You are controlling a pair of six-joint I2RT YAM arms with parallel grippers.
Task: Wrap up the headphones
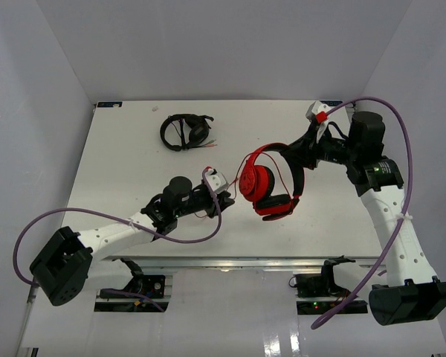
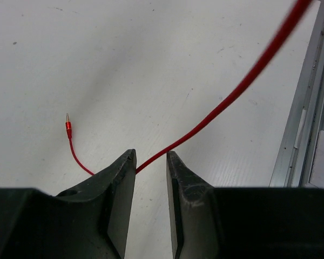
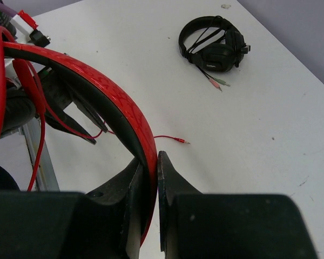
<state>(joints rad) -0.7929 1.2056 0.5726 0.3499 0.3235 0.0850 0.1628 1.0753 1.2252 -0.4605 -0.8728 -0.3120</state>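
Red headphones (image 1: 270, 184) hang over the table (image 1: 126, 156), headband pinched tight in the right gripper (image 3: 150, 159), while the left gripper (image 2: 151, 156), fingers narrowly parted, straddles their thin cable (image 2: 232, 94) without clamping.

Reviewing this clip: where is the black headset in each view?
Top external: black headset, far side of the table, left of centre.
Left wrist: not in view.
Right wrist: upper right, on the table.
Shared landmark: red headphones, whose cable crosses both wrist views.
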